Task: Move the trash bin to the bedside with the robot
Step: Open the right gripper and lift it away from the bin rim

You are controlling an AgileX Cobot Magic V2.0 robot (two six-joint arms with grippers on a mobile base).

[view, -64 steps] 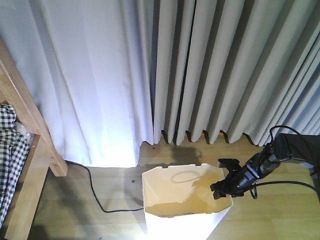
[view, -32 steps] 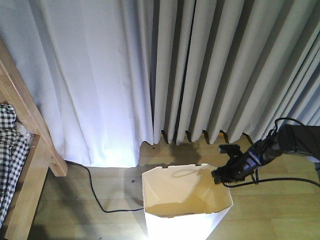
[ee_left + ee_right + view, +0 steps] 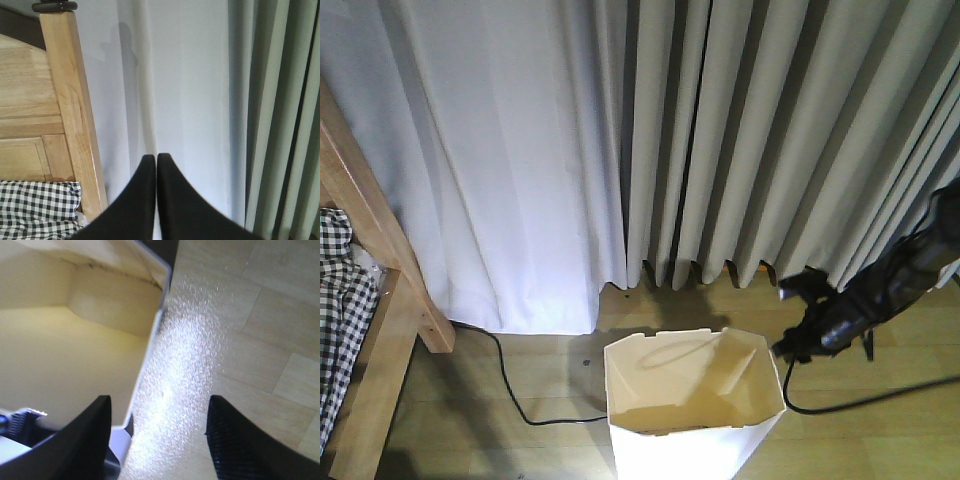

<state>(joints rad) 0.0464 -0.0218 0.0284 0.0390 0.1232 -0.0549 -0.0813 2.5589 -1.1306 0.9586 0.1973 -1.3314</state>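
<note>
The white trash bin (image 3: 695, 405) stands on the wood floor at the bottom centre, its cream inside showing. My right gripper (image 3: 790, 320) hovers open just right of the bin's rim, apart from it. In the right wrist view the right gripper (image 3: 157, 412) is open over the bin's white outer wall (image 3: 185, 365), with one finger (image 3: 97, 425) on the cream inside's side and the other over the floor. The bedside's wooden frame (image 3: 380, 260) and checked bedding (image 3: 335, 300) are at the left. My left gripper (image 3: 152, 160) is shut and empty, facing the bed post (image 3: 67, 100) and the curtain.
Grey curtains (image 3: 720, 140) hang down to the floor behind the bin. A black cable (image 3: 510, 395) runs over the floor between the bed and the bin. Another black cable (image 3: 860, 402) trails from my right arm across the wood floor.
My right gripper has lifted off the bin's right rim and drawn up and to the right. The bin and the bed have stayed where they were.
</note>
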